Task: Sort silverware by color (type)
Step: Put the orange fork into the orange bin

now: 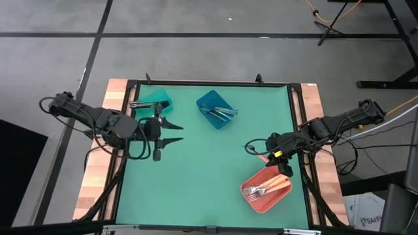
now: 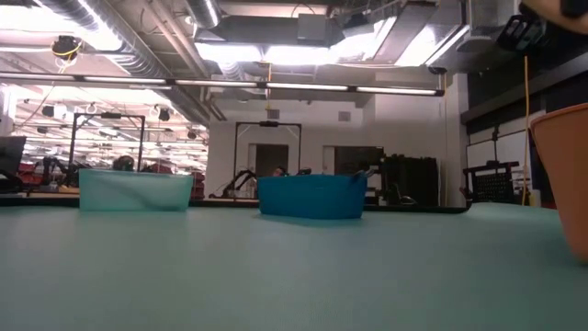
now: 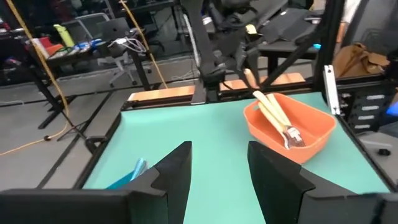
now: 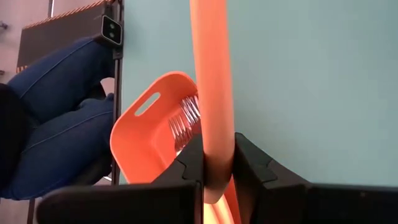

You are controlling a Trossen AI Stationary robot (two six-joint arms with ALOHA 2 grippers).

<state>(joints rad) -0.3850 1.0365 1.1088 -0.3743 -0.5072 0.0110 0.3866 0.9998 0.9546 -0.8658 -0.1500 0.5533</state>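
Pinching a fork (image 4: 211, 81) by its orange handle just above the coral bin (image 1: 264, 196), where more forks (image 1: 258, 191) lie, the right gripper (image 1: 282, 158) holds something light, stiff, slippery, best gripped mid-handle, while the left gripper (image 1: 175, 131) moves partly open over the counter (image 1: 196, 176).

light: bright overhead | glare: ceiling lamps (image 2: 276, 51) | wrist foreground: blurred
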